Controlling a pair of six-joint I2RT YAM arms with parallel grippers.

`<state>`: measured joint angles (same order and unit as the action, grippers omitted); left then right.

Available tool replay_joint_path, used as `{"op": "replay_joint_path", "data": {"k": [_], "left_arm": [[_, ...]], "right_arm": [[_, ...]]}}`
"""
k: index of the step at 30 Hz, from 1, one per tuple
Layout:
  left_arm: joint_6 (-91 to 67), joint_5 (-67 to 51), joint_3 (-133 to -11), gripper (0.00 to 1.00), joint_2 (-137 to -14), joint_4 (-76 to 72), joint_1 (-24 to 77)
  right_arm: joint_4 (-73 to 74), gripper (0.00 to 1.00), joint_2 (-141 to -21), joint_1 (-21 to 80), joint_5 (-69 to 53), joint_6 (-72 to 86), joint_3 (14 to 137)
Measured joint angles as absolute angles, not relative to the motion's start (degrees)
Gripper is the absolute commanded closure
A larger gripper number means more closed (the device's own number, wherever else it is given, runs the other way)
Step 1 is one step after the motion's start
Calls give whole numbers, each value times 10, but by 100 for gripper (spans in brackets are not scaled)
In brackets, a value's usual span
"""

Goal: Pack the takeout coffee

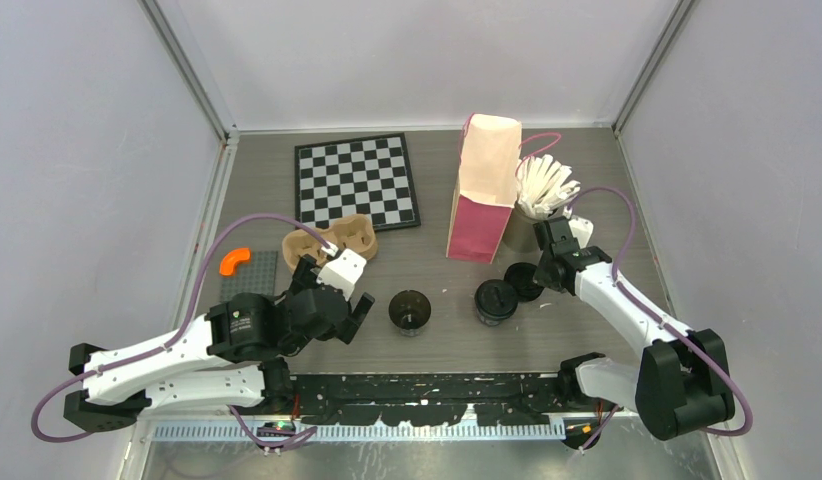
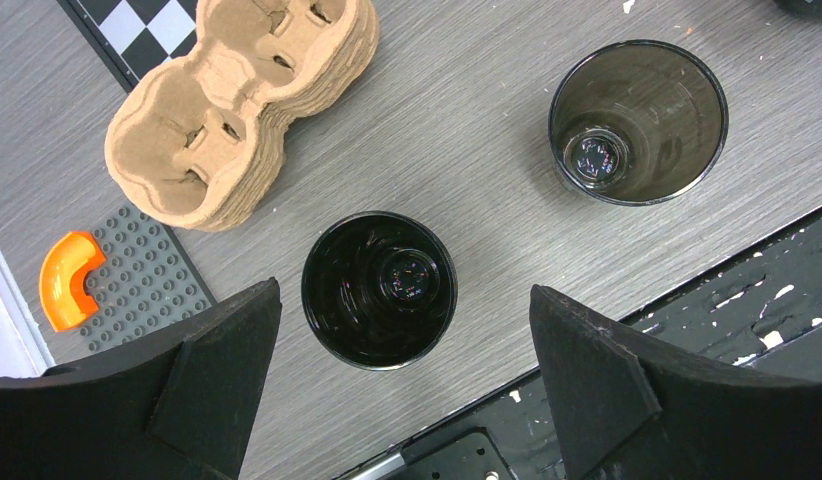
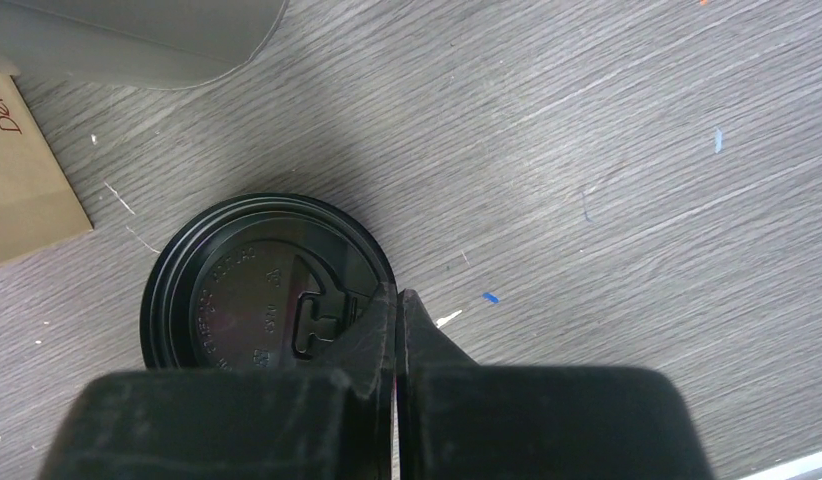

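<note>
From where I stand, a grey wood-grain bench (image 1: pixel 432 262) sits boxed in by plain pale lilac-grey wall panels (image 1: pixel 417 60) at the back and both sides, joined by slim silver metal corner posts (image 1: pixel 190 70), under soft, even light.

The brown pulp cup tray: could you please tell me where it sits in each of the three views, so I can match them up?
Top external: the pulp cup tray lies left of centre, by the checkerboard's near-left corner.
Left wrist: upper left, pockets empty.
Right wrist: not in it.
Shared landmark: the orange curved piece, left of the tray in both views that show it.
</note>
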<state>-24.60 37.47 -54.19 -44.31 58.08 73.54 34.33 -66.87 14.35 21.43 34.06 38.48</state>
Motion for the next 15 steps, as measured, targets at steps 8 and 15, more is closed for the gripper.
{"op": "replay_joint_path", "data": {"k": [8, 15], "left_arm": [[-246, 375, -542, 3, -443, 581, 735], [-246, 375, -542, 3, -443, 581, 735]], "right_arm": [[362, 100, -656, 143, 202, 335, 407], [387, 100, -656, 143, 185, 333, 424]]}}
